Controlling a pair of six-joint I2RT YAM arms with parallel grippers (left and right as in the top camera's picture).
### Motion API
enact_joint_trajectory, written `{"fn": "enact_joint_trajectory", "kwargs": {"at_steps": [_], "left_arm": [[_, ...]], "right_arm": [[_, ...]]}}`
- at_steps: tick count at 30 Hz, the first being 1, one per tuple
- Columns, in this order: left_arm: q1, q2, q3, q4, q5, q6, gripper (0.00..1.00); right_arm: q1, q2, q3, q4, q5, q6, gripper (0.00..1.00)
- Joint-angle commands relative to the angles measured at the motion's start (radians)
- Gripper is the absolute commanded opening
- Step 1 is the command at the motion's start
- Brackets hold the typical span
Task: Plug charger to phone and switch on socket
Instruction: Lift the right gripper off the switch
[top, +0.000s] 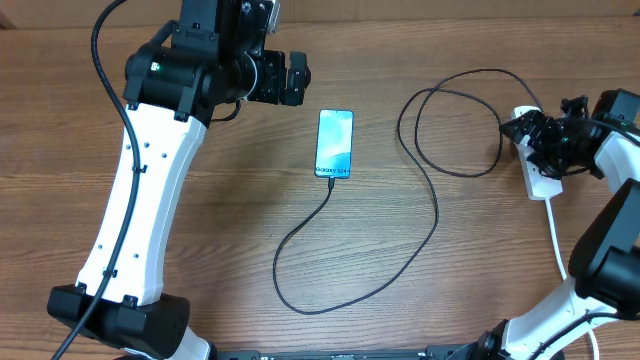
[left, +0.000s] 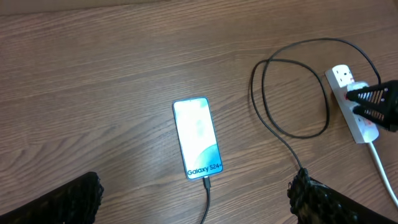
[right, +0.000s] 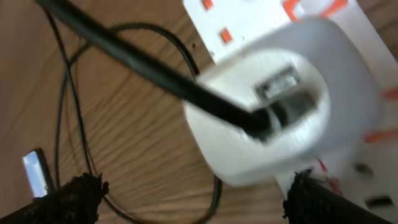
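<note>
The phone (top: 335, 143) lies flat in the middle of the table with its cyan screen lit. It also shows in the left wrist view, phone (left: 199, 137). The charger cable (top: 432, 215) is plugged into the phone's near end. From there it loops right and up to the socket (top: 543, 185). In the right wrist view a white adapter (right: 273, 118) carrying the black cable sits in the socket (right: 249, 25). My right gripper (top: 530, 140) hovers open right over the socket. My left gripper (top: 295, 78) is open, left of and beyond the phone, holding nothing.
The socket's thick white cord (top: 555, 235) runs toward the table's near right edge. The charger's big loop (left: 292, 93) lies between phone and socket. The left arm's white link (top: 140, 200) crosses the table's left side.
</note>
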Motion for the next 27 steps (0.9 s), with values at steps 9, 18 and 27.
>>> {"fn": "enact_joint_trajectory", "kwargs": {"at_steps": [9,18,27], "left_arm": [[0.001,-0.026,0.005,0.000,0.008,-0.007,1.00],[0.001,-0.026,0.005,0.000,0.008,-0.007,1.00],[0.001,-0.026,0.005,0.000,0.008,-0.007,1.00]], "right_arm": [[0.002,-0.311,-0.017,-0.085,0.145,0.008,1.00],[0.002,-0.591,-0.017,-0.220,0.167,0.026,1.00],[0.002,-0.692,-0.018,-0.323,0.166,0.026,1.00]]}}
